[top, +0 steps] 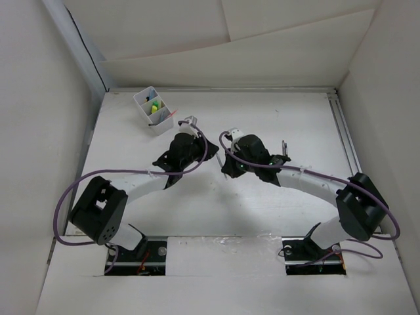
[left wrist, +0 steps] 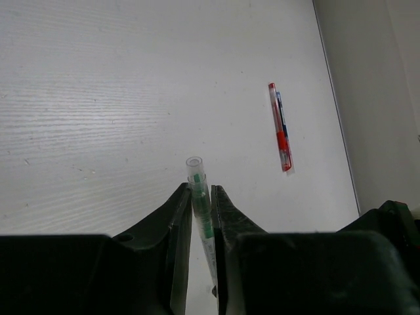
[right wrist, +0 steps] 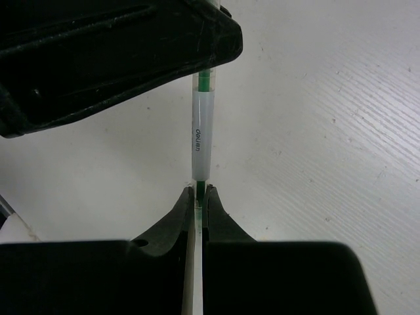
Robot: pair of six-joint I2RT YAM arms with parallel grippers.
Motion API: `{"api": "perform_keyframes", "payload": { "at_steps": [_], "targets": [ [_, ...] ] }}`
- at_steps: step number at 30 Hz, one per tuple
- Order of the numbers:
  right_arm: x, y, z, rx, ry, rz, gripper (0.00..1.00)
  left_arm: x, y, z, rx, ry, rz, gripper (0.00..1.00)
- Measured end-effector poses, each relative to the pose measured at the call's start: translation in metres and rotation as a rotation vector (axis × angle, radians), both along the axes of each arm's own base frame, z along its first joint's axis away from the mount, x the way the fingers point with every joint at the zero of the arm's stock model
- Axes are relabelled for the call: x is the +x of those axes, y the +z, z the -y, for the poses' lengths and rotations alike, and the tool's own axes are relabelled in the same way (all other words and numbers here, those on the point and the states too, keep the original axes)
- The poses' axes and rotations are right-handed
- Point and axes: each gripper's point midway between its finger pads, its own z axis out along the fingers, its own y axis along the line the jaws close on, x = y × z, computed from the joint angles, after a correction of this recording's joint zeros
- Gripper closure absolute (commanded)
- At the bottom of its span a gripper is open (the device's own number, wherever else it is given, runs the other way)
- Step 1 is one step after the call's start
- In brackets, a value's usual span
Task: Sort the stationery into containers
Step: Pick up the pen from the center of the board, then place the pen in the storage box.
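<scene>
Both arms meet over the middle of the table [top: 216, 210], where the left gripper [left wrist: 200, 190] and the right gripper [right wrist: 199, 190] are each pinched tight on the same clear green pen [right wrist: 199, 141], one toward each end. The white divided tray [top: 162, 126] sits well apart near the far left corner with bright stationery in its compartments, and a red pen [left wrist: 280, 128] lies loose on the table
</scene>
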Motion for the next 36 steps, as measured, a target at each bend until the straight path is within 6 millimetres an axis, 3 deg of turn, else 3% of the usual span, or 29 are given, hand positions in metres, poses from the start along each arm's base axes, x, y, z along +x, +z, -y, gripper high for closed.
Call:
{"api": "perform_keyframes", "payload": {
  "at_steps": [4, 7, 8, 11, 14, 17, 19, 22, 24, 27, 29, 33, 36],
  "targets": [
    [0.001, 0.003, 0.0, 0.006, -0.004, 0.01, 0.98, 0.002, 0.002, 0.0, -0.004, 0.01, 0.003, 1.0],
    [0.002, 0.008, 0.001, 0.01, -0.004, 0.022, 0.78, 0.003, 0.005, -0.002, -0.006, 0.025, 0.006, 1.0],
    [0.002, 0.01, 0.0, 0.013, -0.002, 0.028, 0.66, 0.004, 0.007, -0.002, -0.008, 0.029, 0.005, 1.0],
    [0.001, 0.023, 0.0, 0.036, 0.011, 0.056, 0.42, 0.01, 0.015, -0.008, 0.008, 0.07, 0.025, 1.0],
    [0.002, 0.048, 0.004, 0.074, 0.009, 0.111, 0.34, 0.017, 0.02, -0.021, 0.036, 0.132, 0.034, 1.0],
    [0.009, 0.081, 0.017, 0.133, -0.026, 0.197, 0.34, 0.028, 0.028, -0.031, 0.068, 0.199, 0.05, 1.0],
    [0.014, 0.091, 0.026, 0.158, -0.054, 0.239, 0.34, 0.037, 0.038, -0.038, 0.084, 0.251, 0.072, 1.0],
    [0.021, 0.09, 0.048, 0.169, -0.123, 0.274, 0.35, 0.051, 0.055, -0.051, 0.103, 0.329, 0.102, 1.0],
    [0.026, 0.075, 0.061, 0.15, -0.177, 0.261, 0.36, 0.065, 0.07, -0.064, 0.091, 0.378, 0.117, 1.0],
    [0.028, 0.051, 0.076, 0.11, -0.237, 0.223, 0.38, 0.097, 0.086, -0.102, 0.069, 0.496, 0.133, 1.0],
    [0.029, 0.046, 0.083, 0.099, -0.27, 0.218, 0.38, 0.12, 0.089, -0.134, 0.062, 0.587, 0.124, 1.0],
    [0.029, 0.062, 0.091, 0.121, -0.313, 0.263, 0.38, 0.155, 0.081, -0.186, 0.082, 0.736, 0.087, 1.0],
    [0.029, 0.079, 0.097, 0.155, -0.344, 0.309, 0.38, 0.171, 0.072, -0.208, 0.141, 0.813, 0.059, 1.0]
  ]
}}
